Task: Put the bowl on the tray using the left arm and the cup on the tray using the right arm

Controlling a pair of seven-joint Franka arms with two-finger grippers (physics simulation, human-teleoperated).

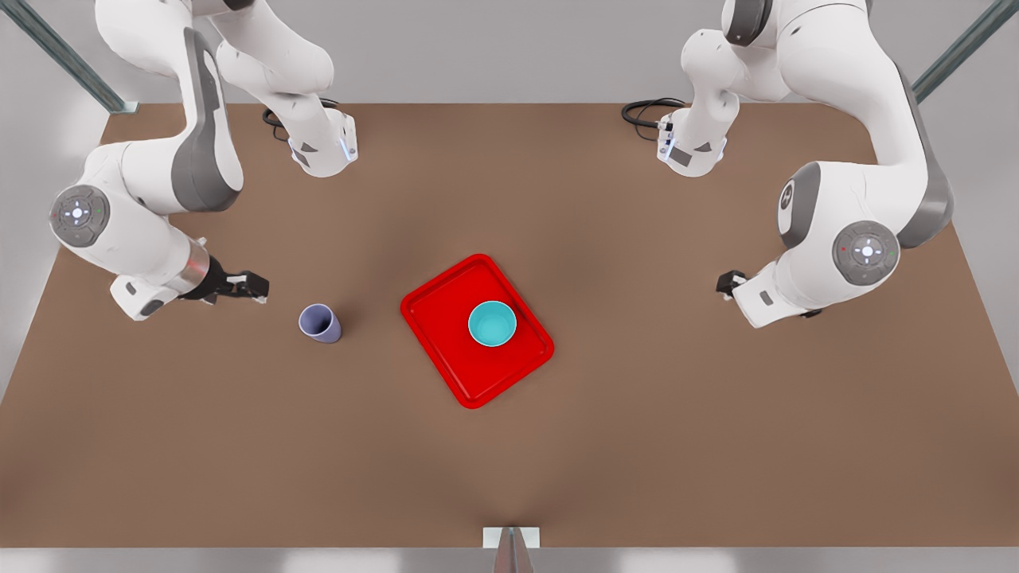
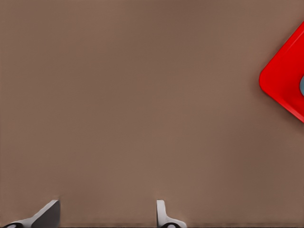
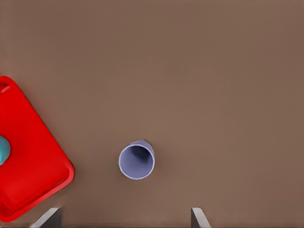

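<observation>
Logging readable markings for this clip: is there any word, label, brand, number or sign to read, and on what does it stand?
No readable text anywhere.
The cup, bowl, tray and table are plain, without print.
The arms' joint caps carry small white and coloured dots, not letters or numbers.
The right gripper near the cup and the left gripper at the front view's right bear no labels that can be made out.

glossy red tray point(image 1: 446, 350), matt brown table point(image 1: 716, 446)

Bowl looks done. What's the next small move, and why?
Probably lower the right gripper toward the cup. The bowl sits on the tray; the cup stands upright on the table beside the tray, ahead of the open fingers. The left gripper waits, open.
</observation>
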